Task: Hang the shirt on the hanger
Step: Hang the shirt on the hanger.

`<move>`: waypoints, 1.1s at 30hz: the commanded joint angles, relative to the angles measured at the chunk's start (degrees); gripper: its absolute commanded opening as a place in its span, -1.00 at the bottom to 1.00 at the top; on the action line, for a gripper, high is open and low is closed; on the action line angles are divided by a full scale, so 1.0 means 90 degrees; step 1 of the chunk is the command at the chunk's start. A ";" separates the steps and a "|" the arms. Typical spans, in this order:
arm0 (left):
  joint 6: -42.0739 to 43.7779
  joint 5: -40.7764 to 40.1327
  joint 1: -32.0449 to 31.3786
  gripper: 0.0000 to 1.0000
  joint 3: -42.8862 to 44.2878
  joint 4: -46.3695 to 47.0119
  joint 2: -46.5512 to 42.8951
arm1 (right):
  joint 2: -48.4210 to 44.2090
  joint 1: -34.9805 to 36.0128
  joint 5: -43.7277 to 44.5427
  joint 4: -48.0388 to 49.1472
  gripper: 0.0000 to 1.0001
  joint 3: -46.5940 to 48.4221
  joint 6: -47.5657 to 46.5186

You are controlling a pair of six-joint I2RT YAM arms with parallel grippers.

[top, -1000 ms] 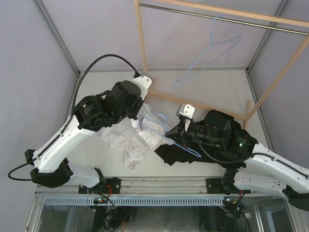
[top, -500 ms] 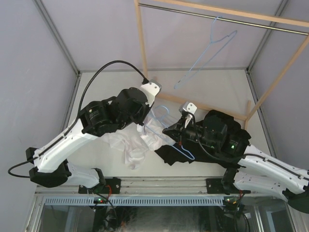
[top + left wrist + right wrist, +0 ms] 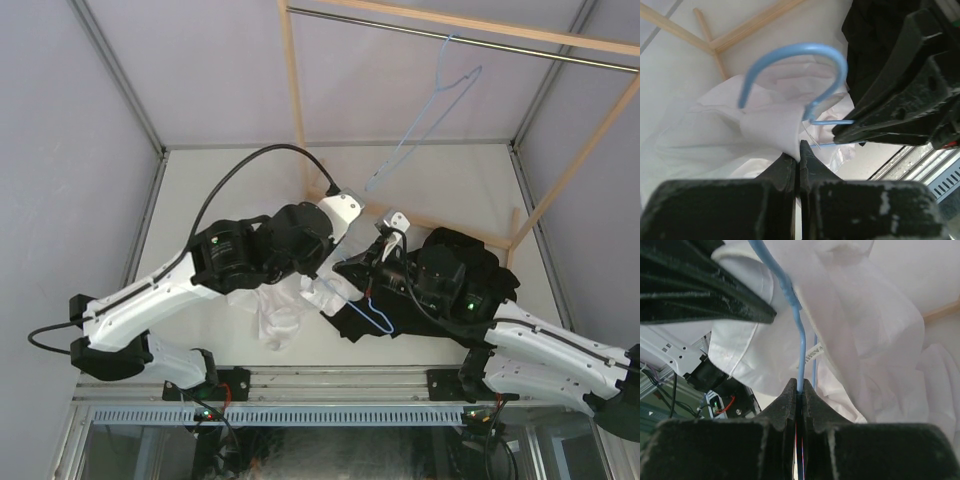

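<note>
Nearest the bases, most of the shirt point(image 3: 275, 315) lies crumpled on the tabletop point(image 3: 230, 190), between the two arms. Just beyond that heap, the left gripper point(image 3: 799, 150) is clamped on a fold of the white fabric, jaws pressed together with the cloth pinched at their tips. The right gripper point(image 3: 799, 387) is clamped on the hanger point(image 3: 801, 340), gripping the thin blue wire. The two grippers are close together above the edge of the black garment point(image 3: 345, 320).

In the left wrist view the hook rises out of the bunched white cloth, so the shirt looks to be gathered around the hanger's neck. That suggests the threading is under way but not finished. The hanger's shoulders are not seen seated in the sleeves, and the bulk of the fabric is unlifted.

Compared with a second ago, the left arm has swung right and nearer, dragging its fold of shirt up against the right gripper. The held hanger has tilted and shifted slightly.

Farther back, a spare hanger point(image 3: 437, 80) hangs from the rail point(image 3: 400, 27) of the wooden frame point(image 3: 293, 90).
</note>
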 commanded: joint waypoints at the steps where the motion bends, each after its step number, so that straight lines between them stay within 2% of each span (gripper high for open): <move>1: -0.0076 0.0040 -0.0228 -1.00 0.0349 0.0293 0.0126 | -0.0127 -0.0056 0.0213 0.0917 -1.00 -0.0146 0.0199; 6: -0.0033 0.0137 -0.0242 -0.98 0.0140 0.0410 0.0123 | -0.0396 -0.0106 0.0306 0.1170 -1.00 -0.0447 0.0216; 8: 0.0004 0.0040 -0.0244 -0.79 0.0066 0.0440 0.0129 | -0.0404 -0.0131 0.0218 0.1242 -1.00 -0.0496 0.0218; 12: 0.0021 -0.0160 -0.0244 -0.24 0.0063 0.0439 0.0074 | -0.0437 -0.0138 0.0153 0.1570 -1.00 -0.0688 0.0250; 15: 0.0021 -0.0251 -0.0242 -0.07 0.0021 0.0455 -0.0048 | -0.0462 -0.0152 0.0207 0.1792 -1.00 -0.0818 0.0313; 21: -0.0060 -0.0356 -0.0242 0.05 -0.0210 0.0497 -0.0442 | -0.0366 -0.0209 0.0069 0.2093 -1.00 -0.0914 0.0316; 26: 0.0125 -0.0451 -0.0242 0.16 -0.0766 0.0882 -0.1158 | -0.0425 -0.0219 0.0048 0.3034 -1.00 -0.1340 0.0403; 30: 0.0599 -0.0726 -0.0250 0.34 -0.1385 0.1314 -0.2058 | -0.0401 -0.0268 -0.0131 0.3753 -1.00 -0.1606 0.0446; 33: 0.1234 -0.0809 -0.0244 0.41 -0.1888 0.1761 -0.2761 | -0.0340 -0.0293 -0.0401 0.4105 -1.00 -0.1707 0.0507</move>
